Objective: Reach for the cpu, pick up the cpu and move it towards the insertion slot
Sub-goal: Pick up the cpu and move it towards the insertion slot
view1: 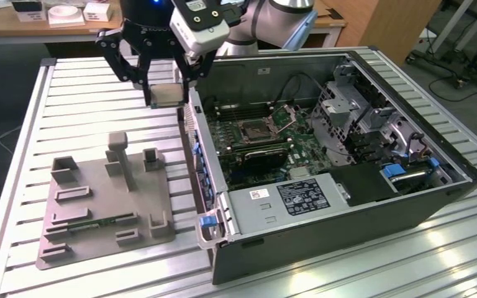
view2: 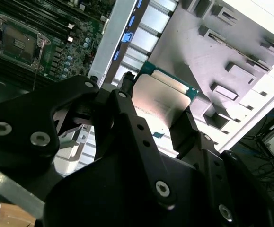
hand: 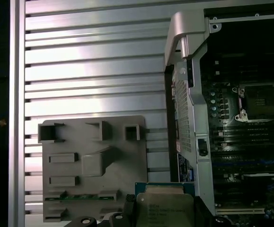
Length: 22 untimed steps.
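Item: pincer [view1: 167,93], closed on the cpu [view1: 167,95]; fingers [view2: 184,130] press its opposite edges. Held clear of the table [view1: 81,93], just outside the case wall [view1: 195,133].

Cpu, position: between the fingertips, hanging below the pincer's body. In the first wrist view the cpu [hand: 165,208] sits above the gap between tray [hand: 94,165] and case.

Orientation: square, so no true long axis. In the exterior view it looks tilted rather than level, one face towards that camera. The metal top [view2: 158,101] shows in both wrist views.

Slot [view1: 259,129]: inside the case, beyond the wall, bracket raised. Well apart from the pincer.

Risks, by judgement:
- Edge grip on a thin chip; a jolt could twist it or let it slip.
- The wall lies between pincer and slot; a low path would strike it.
- A tilted cpu would meet the socket corner-first and could harm contacts.
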Tool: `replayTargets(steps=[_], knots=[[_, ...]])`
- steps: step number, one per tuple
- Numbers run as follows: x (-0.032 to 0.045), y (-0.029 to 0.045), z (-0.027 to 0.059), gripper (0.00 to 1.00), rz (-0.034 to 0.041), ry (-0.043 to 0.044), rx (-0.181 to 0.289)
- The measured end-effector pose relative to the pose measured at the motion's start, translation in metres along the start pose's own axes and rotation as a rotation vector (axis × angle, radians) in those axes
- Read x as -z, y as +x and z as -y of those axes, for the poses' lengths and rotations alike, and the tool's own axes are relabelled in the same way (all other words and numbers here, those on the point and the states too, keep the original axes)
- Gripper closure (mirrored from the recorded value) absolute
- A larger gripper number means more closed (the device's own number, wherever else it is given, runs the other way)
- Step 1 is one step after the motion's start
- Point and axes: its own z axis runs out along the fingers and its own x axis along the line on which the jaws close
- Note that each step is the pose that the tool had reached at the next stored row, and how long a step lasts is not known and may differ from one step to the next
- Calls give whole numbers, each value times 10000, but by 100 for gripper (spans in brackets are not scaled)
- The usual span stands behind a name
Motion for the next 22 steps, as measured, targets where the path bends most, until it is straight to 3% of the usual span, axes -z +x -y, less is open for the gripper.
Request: replayTargets(steps=[22], knots=[[-5,-220,-13,45,3,1,-59]])
